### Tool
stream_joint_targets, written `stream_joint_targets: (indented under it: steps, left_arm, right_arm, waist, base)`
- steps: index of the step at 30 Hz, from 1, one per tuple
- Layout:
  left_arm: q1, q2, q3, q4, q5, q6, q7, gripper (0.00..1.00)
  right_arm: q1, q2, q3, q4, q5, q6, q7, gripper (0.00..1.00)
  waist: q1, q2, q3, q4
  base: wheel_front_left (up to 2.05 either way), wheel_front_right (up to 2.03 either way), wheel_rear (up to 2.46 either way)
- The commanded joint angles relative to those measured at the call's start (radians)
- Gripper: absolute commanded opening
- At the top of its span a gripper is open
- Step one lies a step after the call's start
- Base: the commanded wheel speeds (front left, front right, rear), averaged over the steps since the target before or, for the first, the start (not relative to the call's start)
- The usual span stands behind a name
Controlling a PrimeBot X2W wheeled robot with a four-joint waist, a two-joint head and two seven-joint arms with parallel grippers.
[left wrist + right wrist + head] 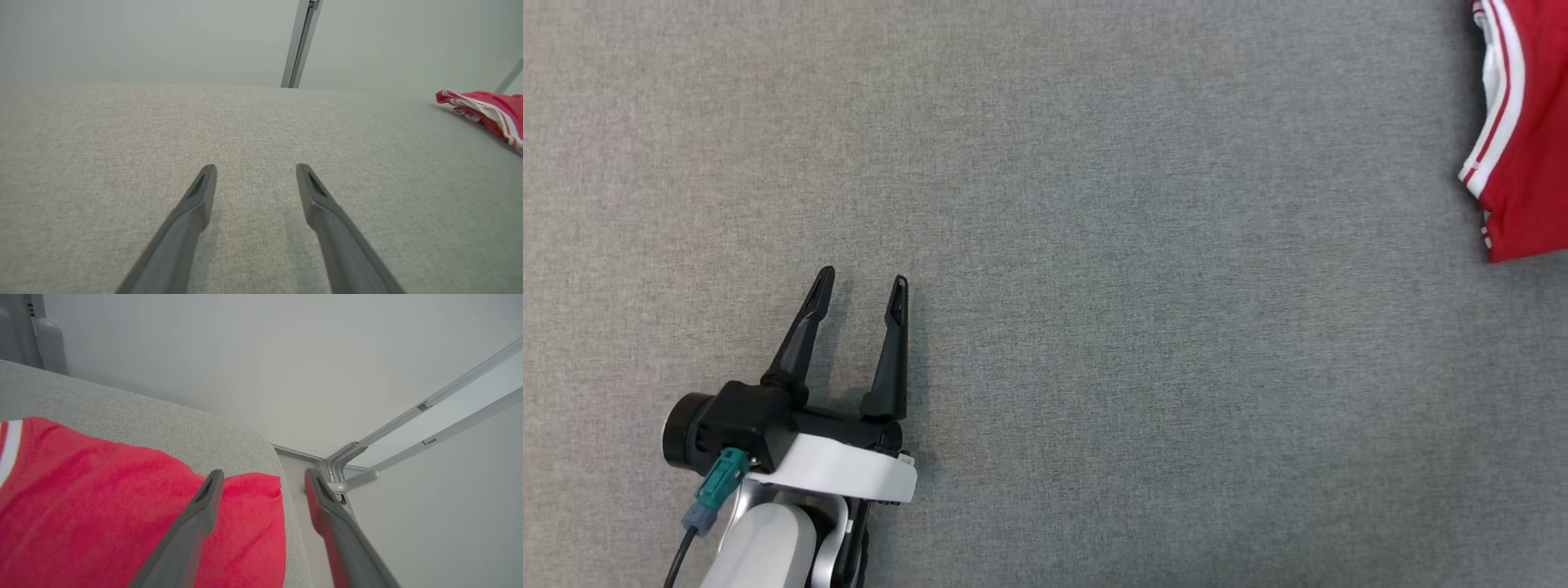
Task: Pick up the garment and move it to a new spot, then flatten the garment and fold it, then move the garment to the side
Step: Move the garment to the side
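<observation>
Nearest the right wrist lens, found the right gripper [264, 471] with its long dark fingers spread and nothing pinched between them, one finger over a corner of the red garment [102, 506], the other out past the table's rounded corner. Could not tell touching from hovering there. Found the left gripper [863, 275] low over the grey surface at the near left of the head view, jaws likewise wide and empty, well apart from the garment. Located the garment at the far right edge of the grey fabric-covered table [1094, 245]: red with white stripe trim, lying flat and compact, edges fairly straight, layers showing along its left side in the head view. Judged the pickup, flattening and folding as done, and the move to the side as done or all but done, given that resting place and the empty jaws. Judged little left beyond drawing the right arm clear. Noted the tabletop as a woven grey textile, even and unwrinkled. Noted beyond it a plain pale wall [245, 355], slim aluminium frame rails [429, 428] meeting at a bracket near the table corner, and an upright metal post [300, 41] behind the far edge.
</observation>
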Motion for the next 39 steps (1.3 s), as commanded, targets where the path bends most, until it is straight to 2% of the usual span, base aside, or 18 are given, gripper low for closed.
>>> stream_joint_targets:
  steps: [1, 11, 15, 24, 30, 39]
  left_arm:
    - [-0.018, 0.006, 0.006, 0.000, -0.003, 0.005, 0.002, 1.00]
    - [0.000, 0.017, 0.044, 0.025, -0.041, 0.017, 0.000, 1.00]
    - [0.015, 0.015, 0.058, 0.042, -0.058, 0.025, -0.003, 1.00]
    - [0.049, 0.000, 0.103, 0.088, -0.099, 0.040, -0.018, 1.00]
    - [0.086, -0.008, 0.118, 0.113, -0.106, 0.047, -0.023, 1.00]
    - [0.138, -0.021, 0.109, 0.137, -0.104, 0.040, -0.027, 1.00]
  right_arm:
    - [-0.008, 0.014, 0.003, 0.007, 0.009, 0.000, -0.020, 1.00]
    - [0.029, 0.140, 0.082, 0.004, 0.172, 0.000, -0.192, 1.00]
    - [0.058, 0.162, 0.121, -0.017, 0.218, 0.000, -0.230, 1.00]
    - [0.202, 0.267, 0.190, -0.110, 0.386, 0.000, -0.293, 1.00]
    - [0.339, 0.339, 0.171, -0.214, 0.429, 0.000, -0.330, 1.00]
    - [0.601, 0.451, 0.110, -0.413, 0.390, 0.000, -0.332, 1.00]
  waist:
    - [0.0000, -0.0001, -0.015, -0.008]
    - [0.0000, -0.0001, -0.155, -0.040]
    - [0.0000, -0.0001, -0.197, -0.043]
    - [0.0000, -0.0001, -0.302, -0.039]
    - [0.0000, -0.0001, -0.352, -0.017]
    - [0.0000, -0.0001, -0.416, 0.026]
  base:
    - [0.00, 0.00, 0.00]
    - [0.00, 0.00, 0.00]
    - [0.00, 0.00, 0.00]
    - [0.00, 0.00, 0.00]
    - [0.00, 0.00, 0.00]
    - [0.00, 0.00, 0.00]
